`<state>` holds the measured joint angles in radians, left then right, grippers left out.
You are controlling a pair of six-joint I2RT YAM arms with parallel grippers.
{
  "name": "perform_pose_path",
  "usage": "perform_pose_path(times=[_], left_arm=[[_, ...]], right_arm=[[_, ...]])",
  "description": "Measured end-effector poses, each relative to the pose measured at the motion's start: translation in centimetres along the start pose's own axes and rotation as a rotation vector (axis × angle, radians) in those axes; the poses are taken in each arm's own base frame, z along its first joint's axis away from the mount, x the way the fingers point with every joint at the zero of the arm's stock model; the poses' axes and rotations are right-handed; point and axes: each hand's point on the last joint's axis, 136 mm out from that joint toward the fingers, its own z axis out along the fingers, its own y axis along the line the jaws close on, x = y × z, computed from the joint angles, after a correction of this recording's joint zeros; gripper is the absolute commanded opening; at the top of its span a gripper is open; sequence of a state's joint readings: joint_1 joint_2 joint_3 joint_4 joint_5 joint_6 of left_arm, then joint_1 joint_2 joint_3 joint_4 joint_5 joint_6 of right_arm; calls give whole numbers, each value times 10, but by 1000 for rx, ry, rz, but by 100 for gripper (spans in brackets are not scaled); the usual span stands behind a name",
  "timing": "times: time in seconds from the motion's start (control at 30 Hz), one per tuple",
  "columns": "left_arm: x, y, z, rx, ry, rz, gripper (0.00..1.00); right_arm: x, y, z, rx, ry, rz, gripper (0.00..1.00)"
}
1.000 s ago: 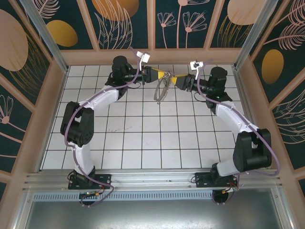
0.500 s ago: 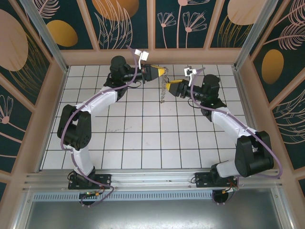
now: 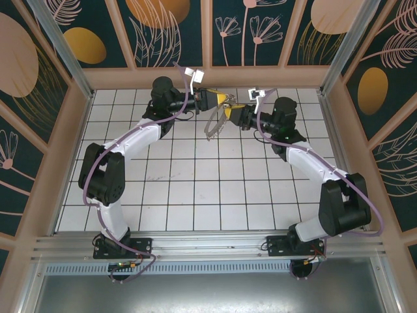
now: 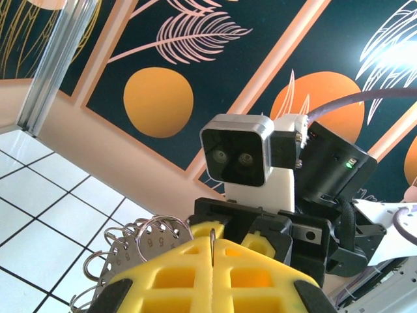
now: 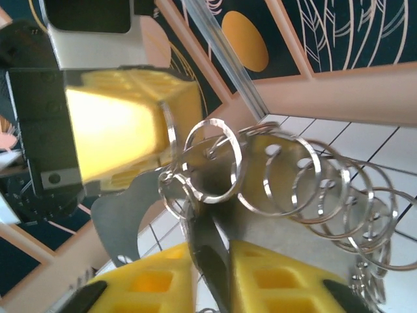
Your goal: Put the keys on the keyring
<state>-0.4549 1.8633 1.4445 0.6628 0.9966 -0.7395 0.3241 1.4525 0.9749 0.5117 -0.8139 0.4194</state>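
We see left tool (image 3: 221, 98) clamped on keyring (image 3: 212, 125) top; right tool (image 3: 232, 109) just beside keyring, nipping a dark piece (image 5: 208, 257).

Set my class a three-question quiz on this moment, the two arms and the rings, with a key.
1. True or false: the rings lie flat on the table.
2. Where do the left claw and the right claw meet? A. at the near edge; B. over the far middle of the table; C. at the left wall.
3. Fill in: the left claw is shut on a thin wire ____.
Key: 1 false, they hang between the claws; 2 B; 3 ring.
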Motion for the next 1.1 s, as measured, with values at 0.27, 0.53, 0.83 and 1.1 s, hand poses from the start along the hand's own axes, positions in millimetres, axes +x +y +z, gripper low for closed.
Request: perform_pose_path(times=[0.27,0.53,0.83,1.1], left_arm=[[-1,3,-1,-20,-28,-21,0],[-1,-1,-4,-10,-82,-61,0],[-4,-2,-5,-7,-165,-111,0],[-9,-8,-3,6,-226,-118,0]], right_arm=[[3,8,5,-17,9,-4,0],[6,16,12,-37,9,-3,0],[3,15,23,-56,2,9,1],[11,13,6,-6,2,55,33]])
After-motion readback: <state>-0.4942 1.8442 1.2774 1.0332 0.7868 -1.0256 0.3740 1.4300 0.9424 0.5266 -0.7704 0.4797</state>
